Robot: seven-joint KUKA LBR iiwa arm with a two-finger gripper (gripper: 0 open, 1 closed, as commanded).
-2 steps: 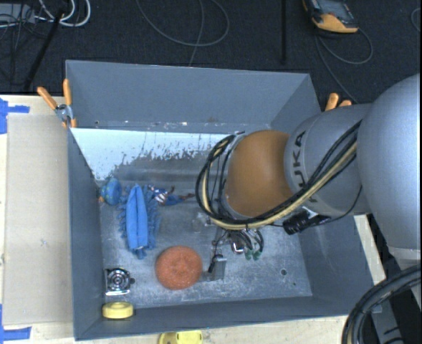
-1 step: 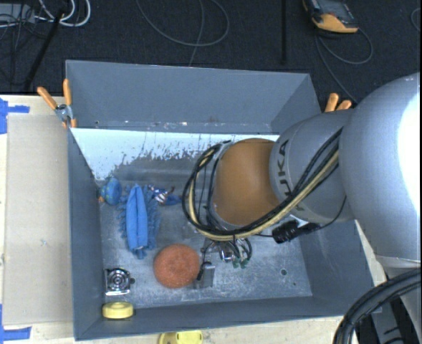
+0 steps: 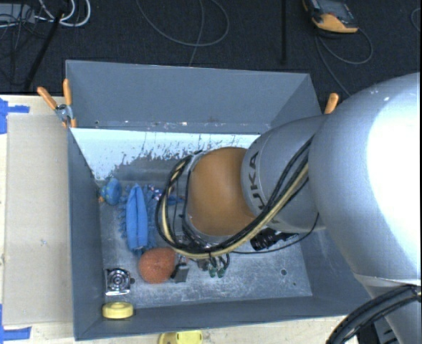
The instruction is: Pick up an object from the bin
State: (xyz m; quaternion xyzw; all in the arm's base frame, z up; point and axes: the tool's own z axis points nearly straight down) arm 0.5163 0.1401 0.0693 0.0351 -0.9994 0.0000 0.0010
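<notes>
My gripper [image 3: 181,269] hangs low over the front middle of the bin, mostly hidden under the arm's wrist. Its dark tip sits right beside a rough orange-brown ball [image 3: 155,265], at the ball's right side; whether they touch I cannot tell. A long blue ribbed toy [image 3: 137,218] lies just behind the ball, pointing toward the back wall.
A small blue lump [image 3: 112,190] lies at the left rear. A shiny metal piece [image 3: 116,280] and a yellow round tape measure [image 3: 117,309] sit in the front left corner. The arm and its orange cover fill the bin's middle and right.
</notes>
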